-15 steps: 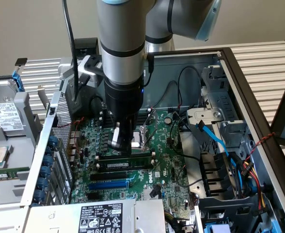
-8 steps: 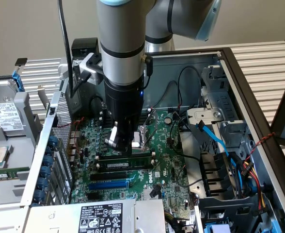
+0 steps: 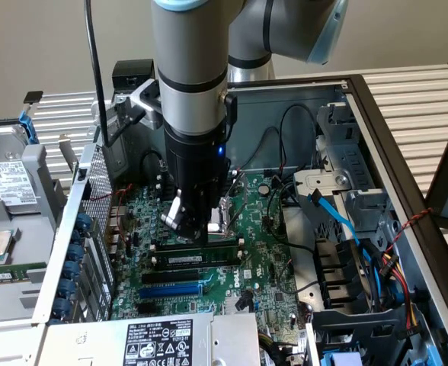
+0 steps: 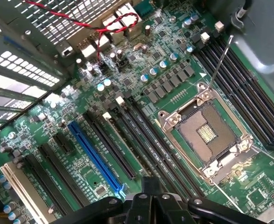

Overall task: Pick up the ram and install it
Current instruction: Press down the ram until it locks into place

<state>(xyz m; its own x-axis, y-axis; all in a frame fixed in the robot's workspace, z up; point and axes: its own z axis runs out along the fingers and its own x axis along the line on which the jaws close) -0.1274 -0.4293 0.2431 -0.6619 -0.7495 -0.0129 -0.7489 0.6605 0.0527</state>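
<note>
The glossy black gripper (image 3: pixel 196 221), hanging from a smooth silver and grey cylindrical arm, sits low over the large green motherboard (image 3: pixel 262 263) in the middle of the exterior frame, inside an open grey sheet-metal computer case (image 3: pixel 361 99). Whether its fingers are spread or closed I cannot tell. The ram (image 3: pixel 196 260), a long thin green circuit-board stick with a white label strip along its face, lies just below the gripper in the centre of the frame, standing on edge along a black slot; whether it is fully seated cannot be told. Below it run one more black slot and one bright blue plastic slot (image 3: pixel 171 290). In the wrist picture the board is matte green and densely studded with small silver-capped cylinders; one square metal-framed processor socket (image 4: pixel 207 135) shows at centre right, and one long blue slot (image 4: pixel 96 158) slants across the lower left. Two twisted red wires (image 4: pixel 104 23) loop across the upper middle, beside perforated grey metal.
</note>
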